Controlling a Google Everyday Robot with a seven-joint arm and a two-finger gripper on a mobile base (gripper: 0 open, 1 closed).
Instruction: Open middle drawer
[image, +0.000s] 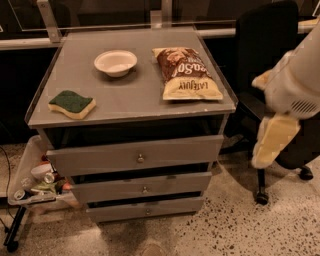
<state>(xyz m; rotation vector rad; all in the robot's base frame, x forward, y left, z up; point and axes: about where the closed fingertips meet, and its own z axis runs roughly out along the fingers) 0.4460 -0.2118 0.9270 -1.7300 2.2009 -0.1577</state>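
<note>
The hand (274, 142) hangs to the right of the cabinet, well apart from the middle drawer (110, 190) and a little higher; it is released, not clenched. The drawer is a flat grey wooden panel with a small round metal knob (145, 189).

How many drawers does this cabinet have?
3, stacked under the tabletop: the top drawer, the middle drawer below it, the bottom drawer nearest the floor. None looks hidden. The tool hangs to their right, touching none.
</note>
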